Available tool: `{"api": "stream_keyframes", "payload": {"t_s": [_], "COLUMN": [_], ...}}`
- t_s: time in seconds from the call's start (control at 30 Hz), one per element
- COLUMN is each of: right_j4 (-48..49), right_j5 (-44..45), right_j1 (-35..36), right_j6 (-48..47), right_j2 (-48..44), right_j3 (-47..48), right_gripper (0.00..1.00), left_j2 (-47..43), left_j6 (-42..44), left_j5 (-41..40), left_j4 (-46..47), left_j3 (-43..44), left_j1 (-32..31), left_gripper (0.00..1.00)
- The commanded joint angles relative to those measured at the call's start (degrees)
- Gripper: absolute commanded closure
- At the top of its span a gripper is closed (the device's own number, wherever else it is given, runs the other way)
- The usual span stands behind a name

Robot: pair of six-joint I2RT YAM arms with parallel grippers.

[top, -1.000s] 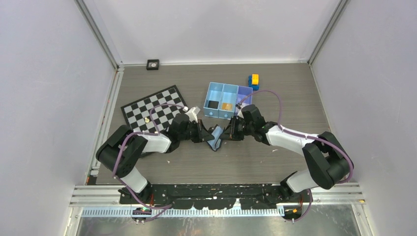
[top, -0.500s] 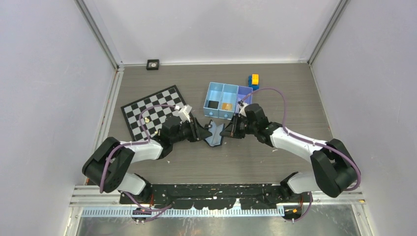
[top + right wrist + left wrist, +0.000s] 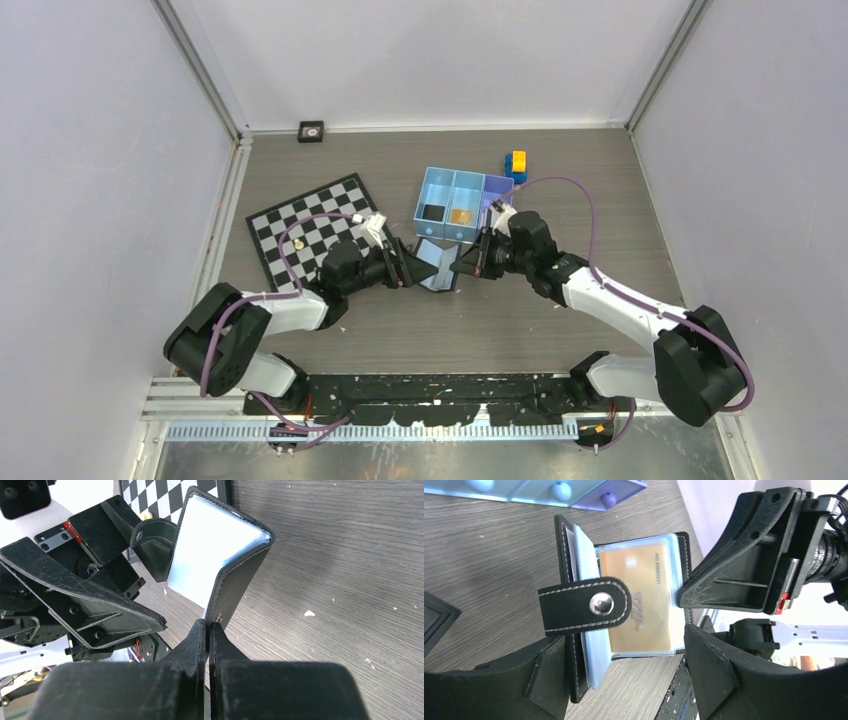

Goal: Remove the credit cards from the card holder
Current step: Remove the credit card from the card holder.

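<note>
The black card holder (image 3: pixel 436 267) is held open above the table between both grippers. In the left wrist view the card holder (image 3: pixel 574 565) shows its snap strap (image 3: pixel 584 605) and a gold-orange credit card (image 3: pixel 644 595) inside a clear sleeve. My left gripper (image 3: pixel 624 677) is open, its fingers (image 3: pixel 549 675) on either side of the holder's lower edge. My right gripper (image 3: pixel 210 630) is shut on the edge of the holder's black cover (image 3: pixel 235 585); pale blue sleeves (image 3: pixel 210 545) fan out above it. From above, the left gripper (image 3: pixel 408 266) and the right gripper (image 3: pixel 462 268) face each other.
A light-blue three-compartment tray (image 3: pixel 433 182) sits just behind the holder, with yellow-and-blue blocks (image 3: pixel 516 165) at its far right. A chessboard (image 3: pixel 305 225) lies to the left, under the left arm's cable. A small black square object (image 3: pixel 311 130) rests by the back wall.
My left gripper has opened and let go of the holder. Both arms and the holder have risen. The right gripper stays shut on the cover.
</note>
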Motion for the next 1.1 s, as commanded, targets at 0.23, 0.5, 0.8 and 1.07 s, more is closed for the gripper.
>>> {"api": "stream_keyframes", "payload": {"t_s": [0.23, 0.5, 0.8, 1.07], "right_j4": [5.66, 6.48, 6.31, 6.48], "right_j5": [-2.89, -2.55, -2.40, -3.23], "right_j1": [0.25, 0.22, 0.21, 0.22], "right_j6": [-1.82, -2.67, -2.61, -1.30], "right_j2": [-7.03, -8.01, -7.65, -6.34], "right_j3": [-2.08, -2.66, -2.41, -1.77], "right_gripper": [1.00, 0.99, 1.00, 1.00], "left_j2": [8.81, 7.25, 3.15, -1.38], "left_j6": [-6.95, -4.31, 0.56, 8.42], "left_j5": [8.29, 7.83, 5.55, -0.33], "left_j4": [22.92, 17.67, 8.82, -5.79], "left_j3": [-0.29, 0.74, 1.80, 5.27], "left_j1": [0.06, -0.20, -1.48, -5.48], "left_gripper": [0.27, 0.28, 0.23, 0.21]}}
